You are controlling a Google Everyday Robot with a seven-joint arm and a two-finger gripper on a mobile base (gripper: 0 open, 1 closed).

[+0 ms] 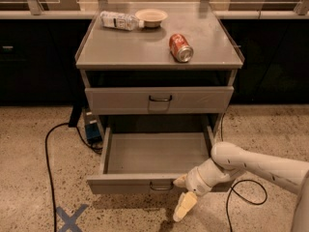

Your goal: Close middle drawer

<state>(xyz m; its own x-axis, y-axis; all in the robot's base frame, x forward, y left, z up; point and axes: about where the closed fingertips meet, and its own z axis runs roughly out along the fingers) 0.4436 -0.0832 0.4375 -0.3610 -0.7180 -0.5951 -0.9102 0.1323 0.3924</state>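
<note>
The middle drawer (154,154) is pulled far out of the grey cabinet and is empty inside. Its small dark wire handle (161,186) sits centred on its front. My gripper (182,194) is at the drawer's front face, just right of the handle, at the end of my white arm (251,166), which comes in from the right. The jaws stand open: one cream finger (179,180) is against the drawer front and the other (185,207) points down toward the floor. The uppermost drawer (159,99) is shut. The lowest drawer is hidden under the open one.
On the cabinet top (120,45) lie a red soda can (180,48), a plastic bottle (118,20) and a small bowl (151,17). Black cables (47,153) run over the speckled floor at left and right. A blue tape cross (70,217) marks the floor at front left.
</note>
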